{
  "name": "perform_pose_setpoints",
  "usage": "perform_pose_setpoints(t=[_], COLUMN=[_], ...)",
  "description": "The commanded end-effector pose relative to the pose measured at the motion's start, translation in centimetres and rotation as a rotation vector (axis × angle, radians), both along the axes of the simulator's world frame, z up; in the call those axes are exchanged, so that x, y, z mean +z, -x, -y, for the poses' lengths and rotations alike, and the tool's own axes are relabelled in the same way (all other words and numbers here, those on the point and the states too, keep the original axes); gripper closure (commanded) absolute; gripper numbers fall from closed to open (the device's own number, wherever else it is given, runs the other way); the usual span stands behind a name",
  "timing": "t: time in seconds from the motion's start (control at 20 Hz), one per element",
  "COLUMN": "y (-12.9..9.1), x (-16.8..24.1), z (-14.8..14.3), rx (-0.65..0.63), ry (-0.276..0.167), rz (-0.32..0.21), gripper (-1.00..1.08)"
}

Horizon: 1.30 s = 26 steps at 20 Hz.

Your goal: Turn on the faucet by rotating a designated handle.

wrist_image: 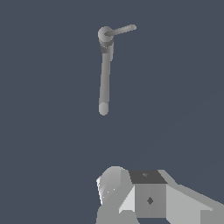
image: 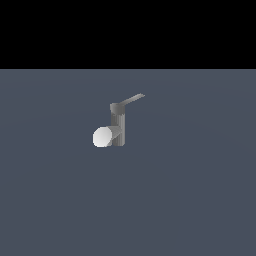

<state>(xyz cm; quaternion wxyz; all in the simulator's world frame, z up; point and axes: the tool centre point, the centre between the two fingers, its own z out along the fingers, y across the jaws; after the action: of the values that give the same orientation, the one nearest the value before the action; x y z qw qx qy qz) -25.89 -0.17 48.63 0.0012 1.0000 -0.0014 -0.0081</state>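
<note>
Plain grey floor (image: 190,200) bears the unmarked faucet (image: 118,127), handle (image: 132,99) raised.

One small grey upright cylinder faucet (image: 118,127) stands on the flat slate-blue floor (image: 190,200), and no second fixture of its kind shows in either view. It carries one long, fairly slim spout with a single pale whitish round end face (image: 102,137). One thin flat grey lever handle (image: 132,99) sticks out from its one darker top cap (image: 116,107). In the wrist view one blocky grey-and-white piece of robot hardware (wrist_image: 151,199) fills the near edge; how many fingers belong to it cannot be counted there.
</note>
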Motion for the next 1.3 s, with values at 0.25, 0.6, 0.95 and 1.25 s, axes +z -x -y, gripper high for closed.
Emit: perform_pose_setpoints(t=[0.25, 0.6, 0.95, 1.25], y=[0.0, 0.3, -0.8, -3.3], x=[0.3, 0.7, 0.4, -0.2], z=[0.9, 2.0, 1.9, 1.9], rx=[-0.033, -0.07, -0.1, -0.175], ry=[-0.012, -0.023, -0.039, -0.074], rz=[0.006, 0.013, 0.01, 0.001], gripper=[1.08, 1.08, 1.08, 1.08])
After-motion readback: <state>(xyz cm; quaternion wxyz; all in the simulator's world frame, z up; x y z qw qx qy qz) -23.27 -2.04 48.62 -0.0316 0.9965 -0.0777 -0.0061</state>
